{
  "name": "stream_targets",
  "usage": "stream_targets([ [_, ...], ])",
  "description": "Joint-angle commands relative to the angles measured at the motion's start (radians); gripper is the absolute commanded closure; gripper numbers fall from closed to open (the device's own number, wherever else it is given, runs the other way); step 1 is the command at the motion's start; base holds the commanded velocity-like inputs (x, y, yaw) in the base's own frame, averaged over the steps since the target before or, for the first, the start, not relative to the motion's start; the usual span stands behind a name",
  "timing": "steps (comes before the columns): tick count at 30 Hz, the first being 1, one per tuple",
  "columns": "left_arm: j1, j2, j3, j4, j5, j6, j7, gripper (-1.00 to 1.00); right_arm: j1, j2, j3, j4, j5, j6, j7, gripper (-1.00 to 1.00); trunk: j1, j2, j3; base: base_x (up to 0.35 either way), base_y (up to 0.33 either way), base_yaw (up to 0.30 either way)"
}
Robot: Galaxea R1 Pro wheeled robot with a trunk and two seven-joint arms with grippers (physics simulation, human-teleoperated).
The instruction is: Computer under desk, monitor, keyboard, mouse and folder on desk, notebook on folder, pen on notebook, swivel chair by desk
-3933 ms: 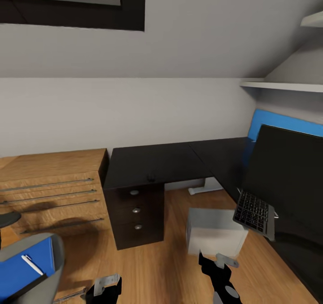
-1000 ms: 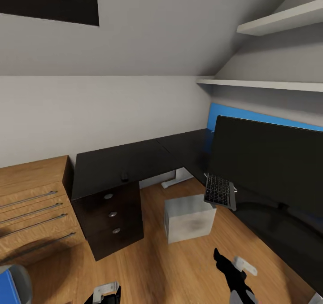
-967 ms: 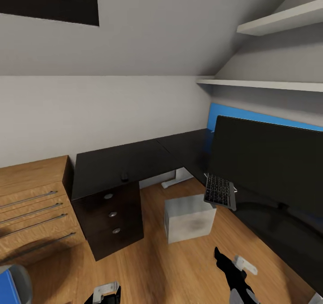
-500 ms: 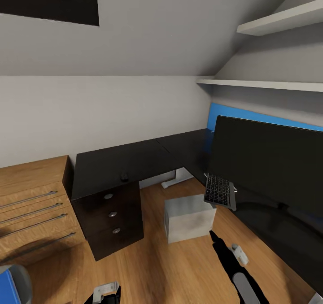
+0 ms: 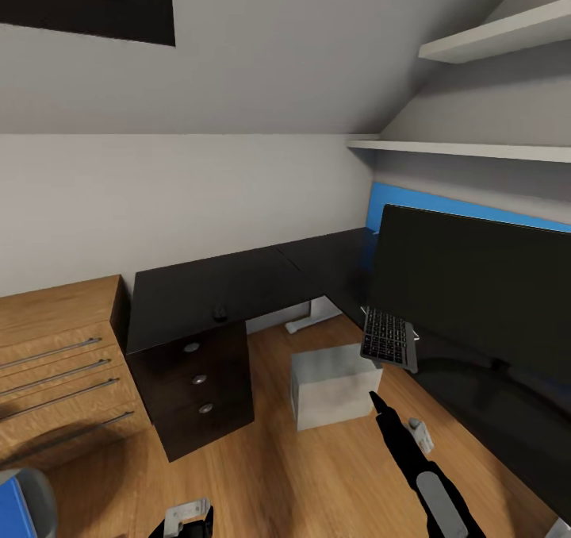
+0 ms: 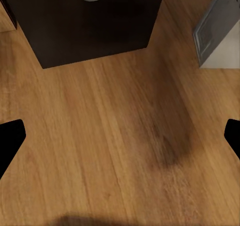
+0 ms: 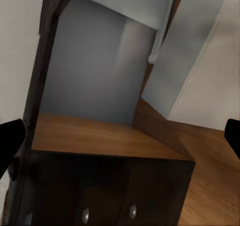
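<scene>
While the robot is being stationed on the wooden floor (image 5: 317, 466) facing the corner of the room, the black L-shaped bench (image 5: 238, 284) is being shown in the head view along two walls. The mouse (image 5: 220, 313) is being carried by the bench top near its front edge, above the three drawers (image 5: 198, 379) with round silver knobs. The monitor (image 5: 476, 284) is being supported on the right wing of the bench, in front of a blue wall panel (image 5: 444, 205). The keyboard (image 5: 388, 338) is being seen tilted at the monitor's lower left corner, overhanging the bench edge; what it is resting on cannot be told. The computer (image 5: 333, 386) is being left standing on the floor in the open angle of the bench, not beneath the top. A light wooden cabinet (image 5: 55, 363) is being shown just beside the drawer unit. A grey and blue sliver at the lower left corner of the head view cannot be identified with certainty.

The right claw (image 5: 379, 408) is being held out at about the height of the bench top, near the computer; in the right wrist view its fingertips (image 7: 10, 136) are being shown spread wide with nothing between them. The left claw (image 5: 186, 516) is being held low over bare floor, with its fingertips (image 6: 10, 136) likewise spread apart and empty in the left wrist view.
</scene>
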Motion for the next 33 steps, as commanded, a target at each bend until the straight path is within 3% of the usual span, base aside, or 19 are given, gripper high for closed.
stream_targets([
  [1, -0.001, 0.0, -0.002, 0.0, 0.01, -0.003, 0.002, -1.0, -0.001, -0.002, -0.005, -0.004, -0.022, 0.018, 0.014, -1.0, 0.0, 0.0, -0.001, 0.0, 0.0, 0.0],
  [4, -0.001, -0.001, -0.002, 0.0, 0.01, -0.004, 0.001, -1.0, -0.001, -0.02, -0.005, -0.013, -0.07, 0.064, 0.076, -1.0, 0.0, 0.0, -0.001, 0.0, 0.0, 0.0],
  [7, -0.001, -0.002, -0.003, 0.0, 0.01, -0.004, 0.001, -1.0, -0.001, -0.036, -0.009, -0.017, -0.091, 0.098, 0.114, -1.0, 0.0, 0.0, -0.001, 0.0, 0.0, 0.0],
  [15, -0.001, -0.004, -0.004, 0.0, 0.01, -0.004, 0.001, -1.0, -0.001, -0.08, -0.04, -0.041, -0.172, 0.191, 0.144, -1.0, 0.011, -0.021, -0.01, 0.0, 0.0, 0.0],
  [28, -0.001, -0.005, -0.004, 0.0, 0.009, -0.004, 0.001, -1.0, -0.001, -0.119, -0.045, -0.077, -0.216, 0.223, 0.163, -1.0, 0.061, -0.112, -0.051, 0.0, 0.0, 0.0],
  [33, -0.001, -0.005, -0.004, 0.0, 0.009, -0.004, 0.001, -1.0, -0.001, -0.133, -0.045, -0.078, -0.246, 0.239, 0.169, -1.0, 0.061, -0.112, -0.051, 0.0, 0.0, 0.0],
])
